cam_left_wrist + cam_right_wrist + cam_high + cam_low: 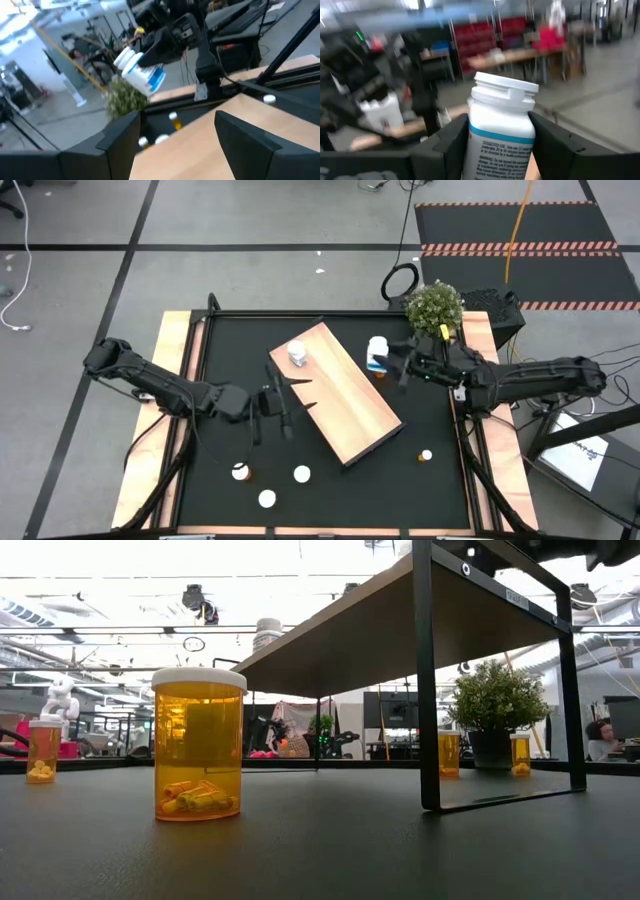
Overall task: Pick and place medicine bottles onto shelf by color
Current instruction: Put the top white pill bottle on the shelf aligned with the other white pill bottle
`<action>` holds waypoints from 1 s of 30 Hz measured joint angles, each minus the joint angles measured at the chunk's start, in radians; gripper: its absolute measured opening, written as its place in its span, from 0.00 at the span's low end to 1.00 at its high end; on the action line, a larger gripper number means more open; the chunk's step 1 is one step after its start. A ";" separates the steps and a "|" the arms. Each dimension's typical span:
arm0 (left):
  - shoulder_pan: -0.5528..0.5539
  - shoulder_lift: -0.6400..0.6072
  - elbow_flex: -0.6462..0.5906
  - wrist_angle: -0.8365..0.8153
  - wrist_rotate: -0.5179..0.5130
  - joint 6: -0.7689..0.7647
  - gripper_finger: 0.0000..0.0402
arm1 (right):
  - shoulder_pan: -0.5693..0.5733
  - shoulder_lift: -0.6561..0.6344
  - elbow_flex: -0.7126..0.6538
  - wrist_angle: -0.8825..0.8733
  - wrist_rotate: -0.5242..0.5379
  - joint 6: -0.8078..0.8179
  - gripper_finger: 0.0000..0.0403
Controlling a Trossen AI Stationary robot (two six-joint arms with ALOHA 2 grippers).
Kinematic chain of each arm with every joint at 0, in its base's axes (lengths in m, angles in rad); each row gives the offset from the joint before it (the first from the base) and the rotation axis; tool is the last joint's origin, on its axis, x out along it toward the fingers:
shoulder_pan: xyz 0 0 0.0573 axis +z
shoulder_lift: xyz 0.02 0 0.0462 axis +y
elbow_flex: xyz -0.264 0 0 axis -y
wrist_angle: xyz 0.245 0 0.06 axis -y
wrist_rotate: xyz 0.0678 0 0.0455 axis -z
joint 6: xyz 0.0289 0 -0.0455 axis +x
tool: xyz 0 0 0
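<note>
My right gripper [497, 145] pinches a white blue-banded medicine bottle [501, 127] beside the light-wood shelf [345, 395] — its label readable only in my wrist view; my left gripper [192, 137] is spread.

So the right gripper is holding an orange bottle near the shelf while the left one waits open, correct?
Not quite: the bottle in the right gripper is white with a blue-banded label, not orange, as the right wrist view shows. The rest holds: it is near the shelf, and the left gripper waits open.

White bottle [501, 131] base cut off by pic edge.
</note>
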 joint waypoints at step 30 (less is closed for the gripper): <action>0.170 0.513 0.470 0.111 -0.224 0.193 0.96 | 0.010 0.358 -0.084 0.783 0.023 -0.102 0.45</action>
